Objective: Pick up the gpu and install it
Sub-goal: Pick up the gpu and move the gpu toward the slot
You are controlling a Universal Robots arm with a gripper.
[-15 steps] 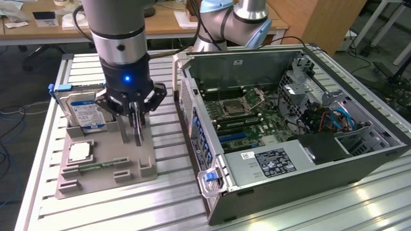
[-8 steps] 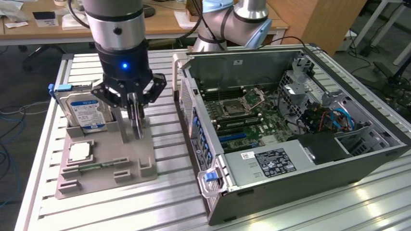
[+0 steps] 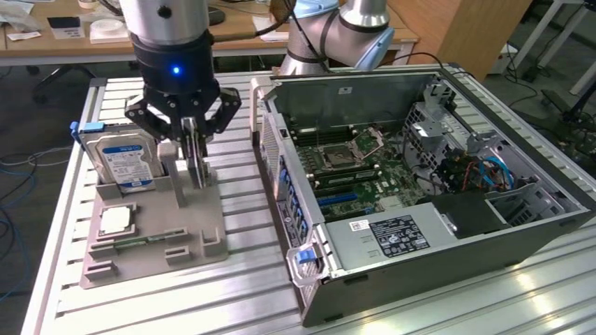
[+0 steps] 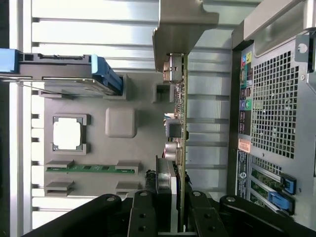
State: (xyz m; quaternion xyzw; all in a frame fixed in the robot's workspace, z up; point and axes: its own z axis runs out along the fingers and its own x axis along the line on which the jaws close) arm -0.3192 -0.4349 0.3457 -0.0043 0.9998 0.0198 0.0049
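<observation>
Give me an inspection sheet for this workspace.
Surface: slatted metal table, grey holder tray on it.
Job's things: gpu upright at the tray; open PC case beside it, motherboard exposed.
Clutter: hard drive, CPU, memory stick in the tray.
Gripper: gripper closed on the gpu from above.
Cables: blue cables inside the case; loose cables on floor.
Surroundings: desk with items, wooden cabinet behind.

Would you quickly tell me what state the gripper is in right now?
The gripper is closed, holding the gpu.
</observation>
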